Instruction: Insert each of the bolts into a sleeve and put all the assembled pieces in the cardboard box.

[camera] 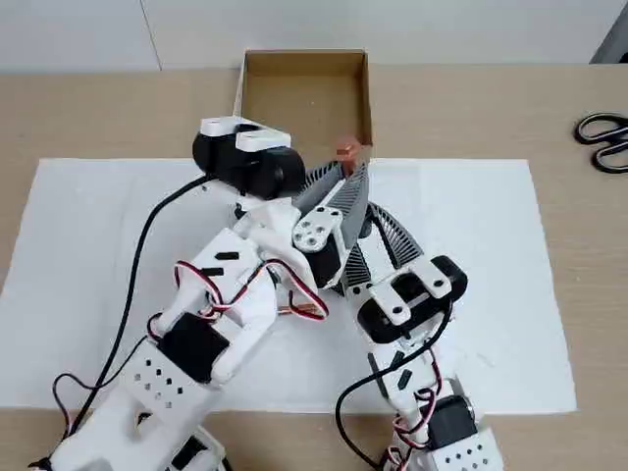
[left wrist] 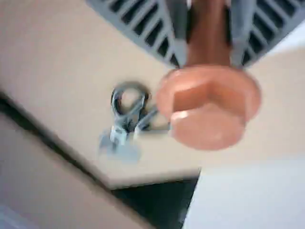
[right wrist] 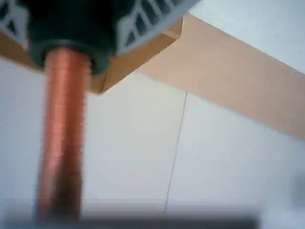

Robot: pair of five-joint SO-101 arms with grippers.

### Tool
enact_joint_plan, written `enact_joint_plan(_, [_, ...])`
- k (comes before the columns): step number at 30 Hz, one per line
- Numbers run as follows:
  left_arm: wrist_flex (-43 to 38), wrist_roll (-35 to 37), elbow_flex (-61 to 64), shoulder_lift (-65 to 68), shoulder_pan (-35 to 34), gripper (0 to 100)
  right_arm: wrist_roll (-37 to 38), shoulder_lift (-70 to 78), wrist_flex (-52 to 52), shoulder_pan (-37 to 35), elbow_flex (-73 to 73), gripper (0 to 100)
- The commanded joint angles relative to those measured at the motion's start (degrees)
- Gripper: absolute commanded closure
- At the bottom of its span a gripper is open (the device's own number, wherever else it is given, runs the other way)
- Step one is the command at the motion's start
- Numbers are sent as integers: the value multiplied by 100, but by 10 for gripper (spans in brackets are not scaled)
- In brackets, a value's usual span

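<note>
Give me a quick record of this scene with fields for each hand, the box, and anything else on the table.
Left hand: shut on the orange bolt, behind its head
Right hand: shut on the dark sleeve, orange threaded shaft sticking out of it
Cardboard box: open, just beyond both hands
Scissors: on bare tabletop, off the white sheet

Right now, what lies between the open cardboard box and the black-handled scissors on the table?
Nothing. In the high view that stretch is bare tan tabletop, from the open cardboard box to the black-handled scissors.
</note>
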Motion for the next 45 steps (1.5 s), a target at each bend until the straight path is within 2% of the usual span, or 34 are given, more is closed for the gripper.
enact_joint_plan(1, [457,-457,-31,-26,114,994,44,-66,-101,-13,35,993])
enact_joint_plan(7, [747,-1213,-163,-26,105,961,53,-66,-101,-13,35,994])
enact_joint_plan(13, [1793,-1345,-699,-9,88,676,53,-66,-101,-13,35,994])
enact_joint_plan(16, [1846,-1363,-760,-35,-88,637,53,-66,-101,-13,35,994])
enact_joint_plan(20, [1864,-1363,-1279,-44,-589,638,53,-66,-84,-13,35,994])
enact_joint_plan(24, [1881,-1363,-2009,-44,-1125,639,26,-84,409,-13,35,994])
enact_joint_plan(28, [1890,-1354,-1851,-44,-2022,647,0,-92,488,-13,-18,994])
enact_joint_plan(31, [1846,-1345,-1332,-369,-2673,717,-404,-92,532,-13,-79,994])
enact_joint_plan(35, [1424,-1389,-127,-1424,-3130,859,-1134,-75,1103,-13,-88,995])
enact_joint_plan(40, [967,-1987,1640,-3182,-3262,988,-879,-57,2132,409,-668,995])
enact_joint_plan(45, [976,-2013,2897,-4501,-3297,993,-220,84,2765,1103,-1284,995])
